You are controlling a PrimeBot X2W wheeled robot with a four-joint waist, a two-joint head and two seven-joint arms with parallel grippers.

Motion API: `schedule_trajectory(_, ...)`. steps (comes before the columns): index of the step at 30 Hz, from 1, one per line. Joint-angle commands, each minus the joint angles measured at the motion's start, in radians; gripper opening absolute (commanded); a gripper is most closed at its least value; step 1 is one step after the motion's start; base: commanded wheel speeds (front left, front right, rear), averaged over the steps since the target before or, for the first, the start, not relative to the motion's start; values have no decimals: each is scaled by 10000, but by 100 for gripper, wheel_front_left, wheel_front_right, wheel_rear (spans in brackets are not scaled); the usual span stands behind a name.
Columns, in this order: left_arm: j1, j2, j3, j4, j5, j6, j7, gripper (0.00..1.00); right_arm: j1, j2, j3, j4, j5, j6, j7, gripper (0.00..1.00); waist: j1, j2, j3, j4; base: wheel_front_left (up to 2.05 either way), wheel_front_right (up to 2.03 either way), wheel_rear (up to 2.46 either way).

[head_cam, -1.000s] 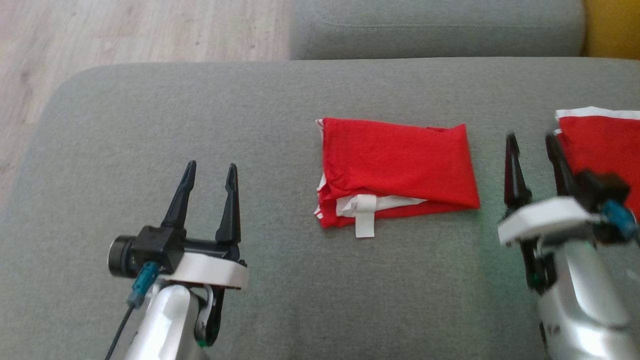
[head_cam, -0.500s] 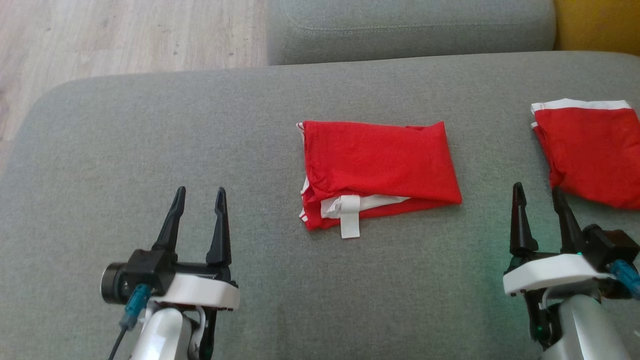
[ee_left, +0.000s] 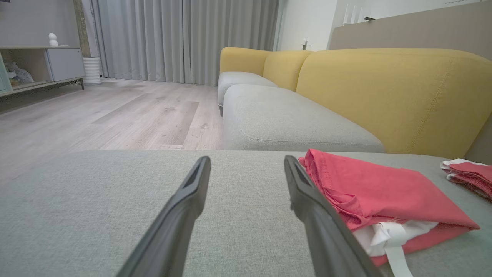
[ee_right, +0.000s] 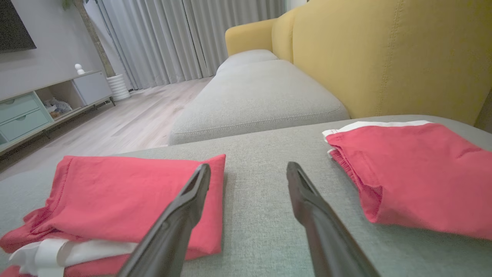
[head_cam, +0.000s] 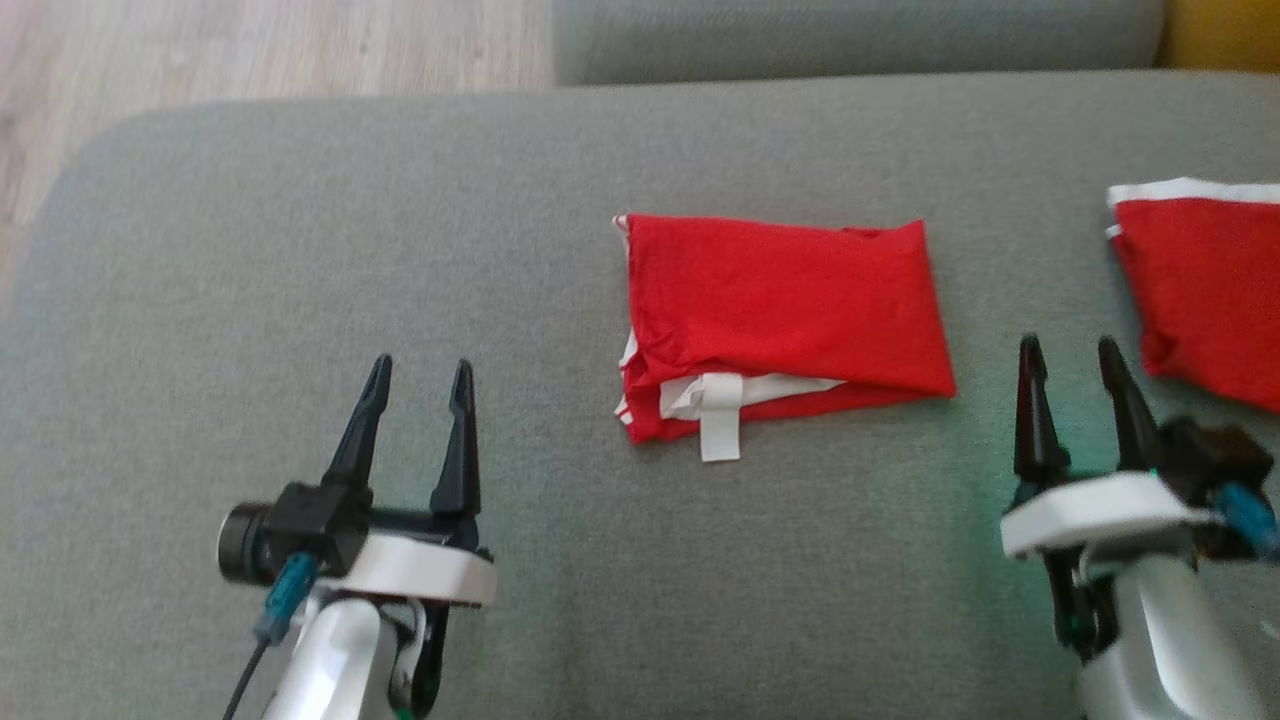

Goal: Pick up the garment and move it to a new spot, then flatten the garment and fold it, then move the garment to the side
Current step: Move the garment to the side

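Your left claw [head_cam: 421, 363] and right claw [head_cam: 1068, 343] are both open and empty, flanking the folded red garment [head_cam: 780, 300] on the grey cushion [head_cam: 300, 250]: long axis left-right, ahead and inboard, right claw looks nearer.

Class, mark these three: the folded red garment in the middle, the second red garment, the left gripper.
folded red garment [head_cam: 790, 300], head view, centre of top layer.
second red garment [head_cam: 1210, 285], head view, its red face.
left gripper [head_cam: 423, 363], head view, between its fingertips.
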Motion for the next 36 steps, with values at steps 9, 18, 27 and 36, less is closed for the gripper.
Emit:
schedule_trajectory(9,-1087,25,-30,-295,-17,-16,-80,100,-2087,-21,557,1139,236,-9,848,100,0,0,997,547,0,0,0)
schedule_trajectory(18,-1432,24,-331,-246,-78,3,-80,100,-3425,-21,878,3939,20,-9,1522,100,0,0,1391,962,0,0,0)
schedule_trajectory(27,-1405,24,-268,-190,20,26,-80,100,-4161,-21,1427,5052,-678,-9,610,0,0,0,1039,624,0,0,0)
schedule_trajectory(36,-1113,24,-599,-314,-20,56,-80,100,-4318,-805,2003,4228,-1642,-9,350,0,0,0,366,-443,0,0,0)
